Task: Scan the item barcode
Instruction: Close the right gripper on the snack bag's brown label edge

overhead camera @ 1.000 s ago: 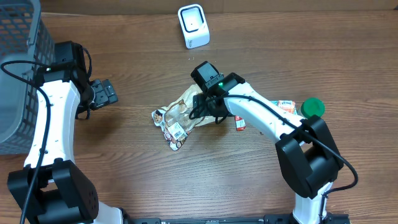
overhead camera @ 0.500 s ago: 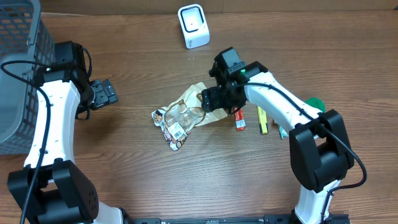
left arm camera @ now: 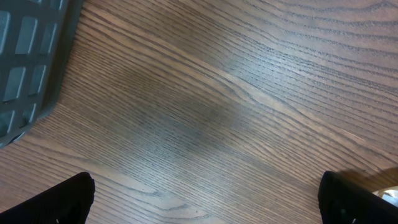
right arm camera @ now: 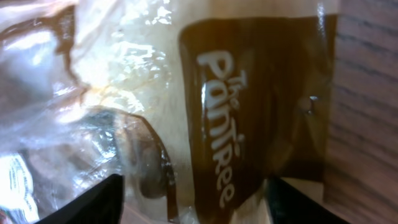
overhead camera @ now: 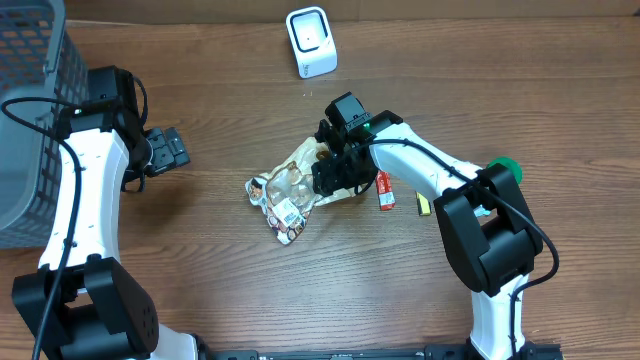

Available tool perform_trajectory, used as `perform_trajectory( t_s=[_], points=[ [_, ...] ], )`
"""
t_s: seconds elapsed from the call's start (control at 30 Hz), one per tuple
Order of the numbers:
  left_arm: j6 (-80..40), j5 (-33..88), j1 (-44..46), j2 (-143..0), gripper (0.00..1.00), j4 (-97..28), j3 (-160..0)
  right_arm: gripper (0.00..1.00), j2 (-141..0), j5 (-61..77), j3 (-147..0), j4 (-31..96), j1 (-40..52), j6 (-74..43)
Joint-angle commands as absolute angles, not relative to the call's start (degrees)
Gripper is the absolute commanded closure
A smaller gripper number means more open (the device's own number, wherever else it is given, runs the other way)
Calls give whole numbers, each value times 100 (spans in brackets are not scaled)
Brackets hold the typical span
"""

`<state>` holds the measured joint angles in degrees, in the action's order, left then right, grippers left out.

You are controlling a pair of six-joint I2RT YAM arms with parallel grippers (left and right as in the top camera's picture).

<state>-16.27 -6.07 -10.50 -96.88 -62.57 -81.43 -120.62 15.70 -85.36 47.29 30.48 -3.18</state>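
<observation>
Right pincer (overhead camera: 335, 177) shifted back over one snack bag (overhead camera: 285, 187) — one scanner (overhead camera: 311, 42).

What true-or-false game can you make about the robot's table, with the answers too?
1. The snack bag lies on the table. True.
2. The left arm is holding the white scanner. False: the scanner stands alone at the far edge of the table.
3. The jaws of the left arm are open with nothing between them. True.
4. The grey basket is on the robot's right. False: it is on the robot's left.
5. The jaws of the right arm are at the green lid. False: they are at the snack bag.
</observation>
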Motion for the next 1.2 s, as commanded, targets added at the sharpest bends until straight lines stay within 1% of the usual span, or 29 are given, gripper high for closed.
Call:
perform_trajectory(
  t_s=[0.0,0.07,0.13,0.23,0.37,0.4,0.43,0.6,0.67,0.77,0.87,0.93,0.97,1.17],
  points=[
    [-1540,-615,-1011,-9730,0,-6252,-8224,32,-12070,1573,-8517,4779,3081,-272],
    [-1540,-615,-1011,-9730,0,-6252,-8224,32,-12070,1568,-8512,4845,3081,-270],
    [-1540,-615,-1011,-9730,0,-6250,-8224,29,-12079,1511,-8484,4860,3081,-270],
    [-1540,-613,-1011,-9730,0,-6252,-8224,28,-12103,1505,-8399,4729,3081,-268],
    [-1540,-613,-1011,-9730,0,-6252,-8224,40,-12110,1511,-8359,4676,3081,-270],
    [-1540,-615,-1011,-9730,0,-6250,-8224,46,-12110,1511,-8359,4672,3081,-270],
    [-1540,-613,-1011,-9730,0,-6252,-8224,55,-12110,1514,-8359,4659,3081,-270],
    [-1540,-615,-1011,-9730,0,-6250,-8224,76,-12108,1529,-8377,4659,3079,-270],
    [-1540,-615,-1011,-9730,0,-6250,-8224,78,-12079,1669,-8449,4672,3072,-266],
    [-1540,-615,-1011,-9730,0,-6250,-8224,80,-11891,1955,-8584,4742,2989,-178],
    [-1540,-615,-1011,-9730,0,-6252,-8224,87,-11349,2220,-8628,4838,2829,-67],
    [-1540,-613,-1011,-9730,0,-6250,-8224,94,-11015,2220,-8628,4971,2757,21],
    [-1540,-613,-1009,-9730,0,-6250,-8224,96,-10866,2220,-8628,5039,2731,36],
    [-1540,-613,-1011,-9730,0,-6252,-8224,96,-9944,2217,-8628,5494,2606,51]
  ],
)
